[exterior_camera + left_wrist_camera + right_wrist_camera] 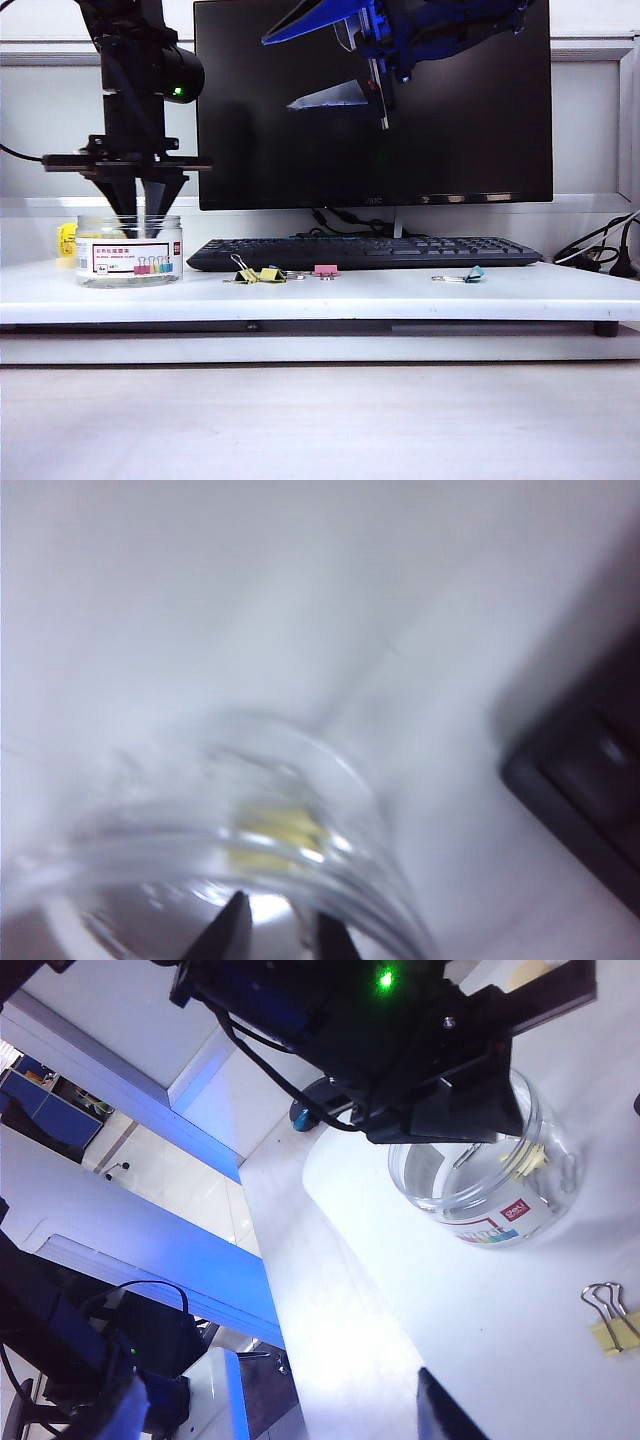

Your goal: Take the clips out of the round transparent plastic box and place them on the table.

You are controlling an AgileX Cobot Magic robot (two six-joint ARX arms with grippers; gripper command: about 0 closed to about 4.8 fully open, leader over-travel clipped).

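On the table (400, 290), well back from its front edge, two yellow clips (258, 274) lay side by side, a pink clip (326, 270) just beyond and a teal clip (467, 275) well to the right. Behind them stood the keyboard (365, 252). At the left, the left gripper (145, 205) reached down into the round transparent plastic box (129, 250), jaws narrowed; whether it gripped anything could not be told. Higher, before the monitor (450, 130), the right gripper (365, 95) hung wide open, empty.

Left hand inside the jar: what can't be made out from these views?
- Left hand in the round transparent plastic box: whether it grips a clip; left wrist view blurred, fingertips cut by the frame edge.
- Clips left inside: count unclear; arm and glare cover them in the right wrist view.
- Right hand: fingertips hard to separate against the dark monitor, exterior view.
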